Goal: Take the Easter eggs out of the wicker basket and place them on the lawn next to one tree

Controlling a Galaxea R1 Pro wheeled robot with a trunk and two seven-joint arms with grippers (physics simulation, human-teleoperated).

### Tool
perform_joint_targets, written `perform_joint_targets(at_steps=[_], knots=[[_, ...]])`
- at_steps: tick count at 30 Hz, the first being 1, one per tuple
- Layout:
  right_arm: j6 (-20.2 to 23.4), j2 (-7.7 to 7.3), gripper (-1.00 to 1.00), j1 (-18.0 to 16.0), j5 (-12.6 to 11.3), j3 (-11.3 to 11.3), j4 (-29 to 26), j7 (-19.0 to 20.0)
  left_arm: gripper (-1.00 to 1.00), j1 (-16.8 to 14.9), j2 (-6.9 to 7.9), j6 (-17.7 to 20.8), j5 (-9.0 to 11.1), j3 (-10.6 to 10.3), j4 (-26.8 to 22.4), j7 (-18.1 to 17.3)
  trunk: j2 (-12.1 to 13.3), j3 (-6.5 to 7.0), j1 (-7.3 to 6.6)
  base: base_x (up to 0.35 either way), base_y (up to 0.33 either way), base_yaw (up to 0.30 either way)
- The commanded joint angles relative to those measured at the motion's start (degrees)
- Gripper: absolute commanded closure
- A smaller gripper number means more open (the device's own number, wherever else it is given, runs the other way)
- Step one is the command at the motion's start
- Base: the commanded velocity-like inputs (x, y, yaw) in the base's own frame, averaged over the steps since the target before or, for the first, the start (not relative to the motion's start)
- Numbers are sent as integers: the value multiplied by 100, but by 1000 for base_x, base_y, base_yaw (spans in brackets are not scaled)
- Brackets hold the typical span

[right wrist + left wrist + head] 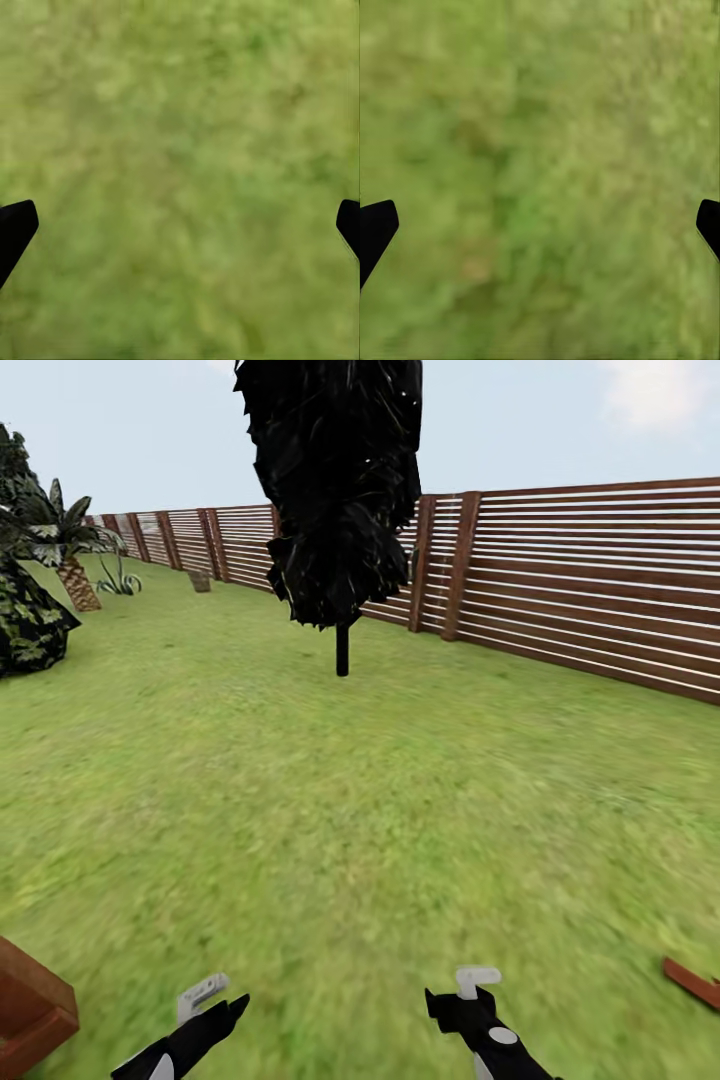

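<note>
From my head camera, the lawn (330, 830) spread wide and bare ahead of me, short blurry green grass running up to the brown horizontal-slat wooden fence (600, 580) that bounded the garden on the right and along the back. A thin black-trunked dark tree (340, 490) stood near the fence, its ragged black crown hanging over a slim stem. Far off at the left stood a small palm (68, 550) with a patterned trunk, a dark mottled bush (25, 625) in front of it at the picture's edge, and a spiky little plant (120, 582) just beside the palm. A reddish-brown wooden corner (30, 1005) cut into the lower left, and a thin reddish strip (693, 982) lay on the grass at the lower right. My left gripper (205, 1010) and my right gripper (465, 1000) hung low over the grass at the bottom edge, well apart from each other.

From my left wrist camera, I saw blurred grass (540, 172), with my two black fingertips (375, 229) at opposite edges, spread wide and holding nothing.

From my right wrist camera, again grass (180, 172) lay beneath, the fingertips (15, 225) likewise wide apart and empty
</note>
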Motion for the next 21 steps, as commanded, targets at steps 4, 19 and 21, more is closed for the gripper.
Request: perform_joint_targets(at_steps=[4, 19, 21], knots=[[-15, -1, -100, -2, 27, 5, 3, 2, -100, -3, -3, 60, 57, 32, -7, -34, -2, -5, 2, 314, -104, 289], [-15, 2, -100, -2, 27, 4, 3, 2, -100, -3, -3, 60, 57, 32, -7, -34, -2, -5, 2, 314, -103, 289], [-15, 5, -100, -2, 27, 3, 3, 2, -100, -3, -3, 60, 57, 32, -8, -34, -2, -5, 2, 314, -99, 289]])
